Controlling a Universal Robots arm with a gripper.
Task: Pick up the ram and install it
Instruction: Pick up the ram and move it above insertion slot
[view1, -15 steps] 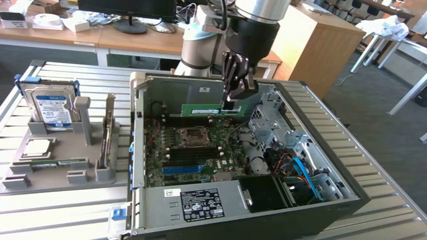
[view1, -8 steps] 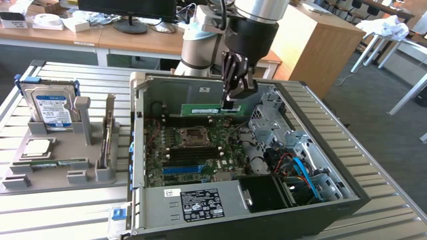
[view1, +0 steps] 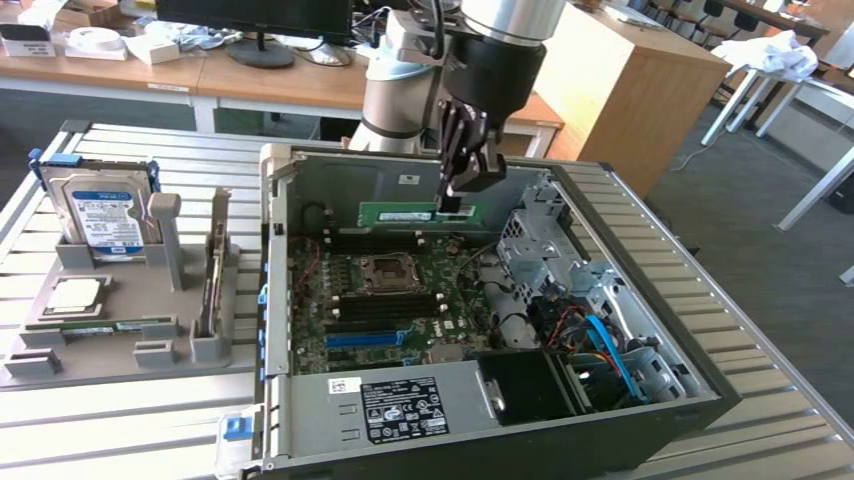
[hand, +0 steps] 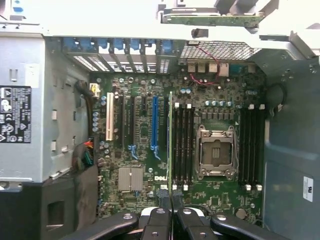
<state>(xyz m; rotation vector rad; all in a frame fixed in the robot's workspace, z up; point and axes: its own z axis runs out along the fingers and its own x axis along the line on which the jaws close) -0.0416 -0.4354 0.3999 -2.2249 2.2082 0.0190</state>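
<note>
Green and thin, the ram (view1: 400, 214) hangs in the air over the open computer case (view1: 694, 400). The gripper (view1: 455, 203) is clenched on one end of it. The rest of the stick pokes out level, toward the end of the case that has the blue tabs. It stands on its long edge and touches nothing in the case.

Down inside the case lies the motherboard (view1: 350, 300). In the wrist view the ram looks like one thin green line. It runs just beside the row of black slots (hand: 182, 142), between the long blue slot (hand: 154, 122) and the square socket (hand: 216, 152).

Outside the case, on the exterior view's left, a grey holder (view1: 160, 300) sits on the metal table (view1: 120, 420). A hard drive (view1: 107, 215) with a blue label stands up in the holder.
</note>
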